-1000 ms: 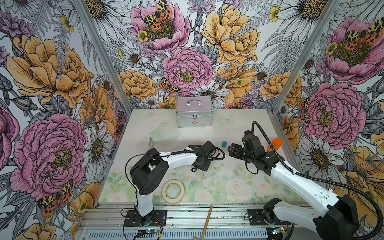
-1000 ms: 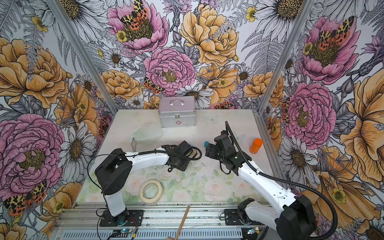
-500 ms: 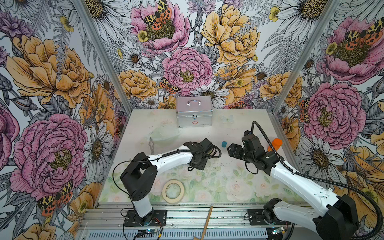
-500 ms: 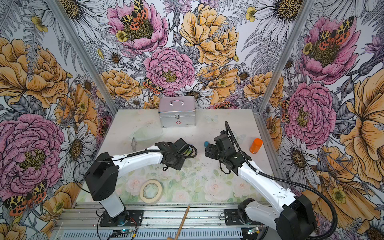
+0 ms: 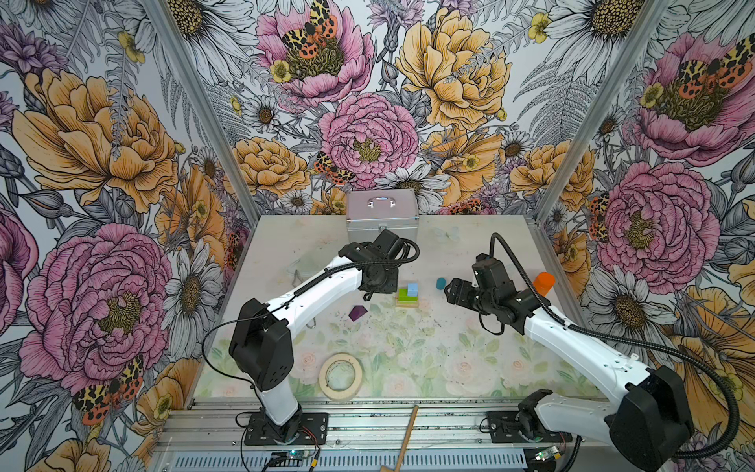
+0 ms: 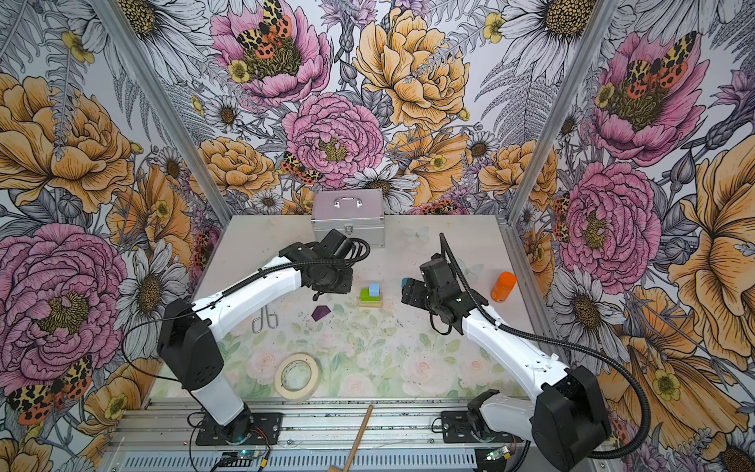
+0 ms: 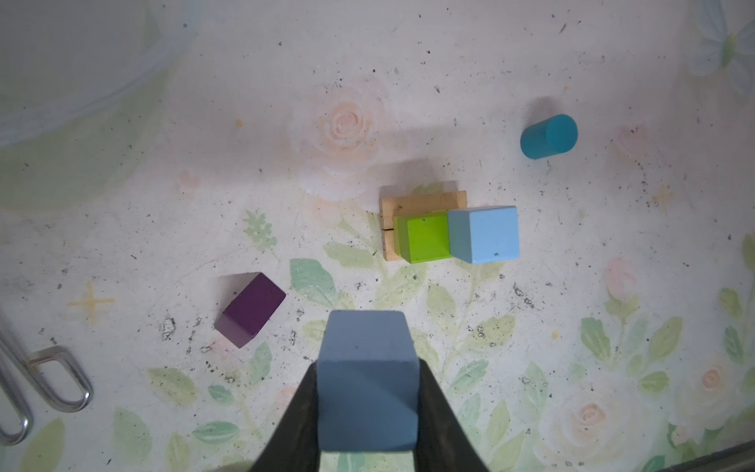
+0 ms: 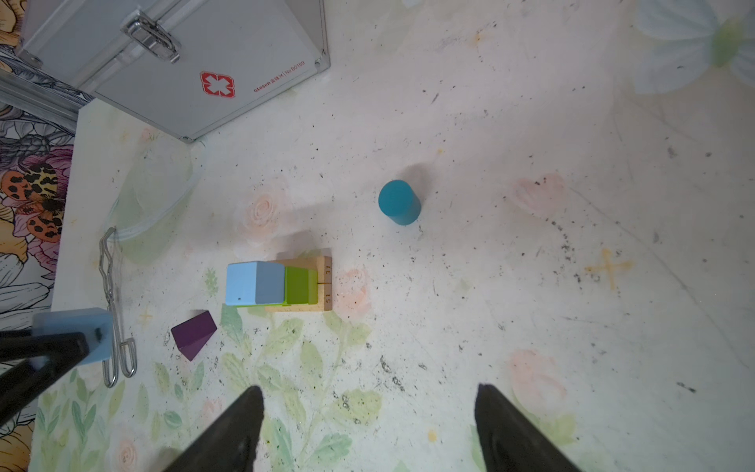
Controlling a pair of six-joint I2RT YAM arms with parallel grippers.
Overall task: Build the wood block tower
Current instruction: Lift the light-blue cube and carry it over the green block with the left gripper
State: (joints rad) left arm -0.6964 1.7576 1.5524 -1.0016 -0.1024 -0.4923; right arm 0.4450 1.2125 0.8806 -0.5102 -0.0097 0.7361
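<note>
Left hand (image 7: 367, 370) grips one light-blue cube (image 7: 367, 396); second light-blue cube (image 7: 484, 235) on lime-green block (image 7: 423, 241). Right hand (image 8: 369, 387) wide. One teal cylinder (image 7: 549, 136).

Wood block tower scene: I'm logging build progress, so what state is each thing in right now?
left gripper, shut on held light-blue cube, above the table.
right gripper, open, empty.
tan bars, flat, side by side, as base.
lime-green block, stacked on tan bars.
stacked light-blue cube, top of the stack.
teal cylinder, upright, apart from stack.
purple roof block, loose on table.
metal case, closed.
orange container, upright.
tape roll, lying flat.
</note>
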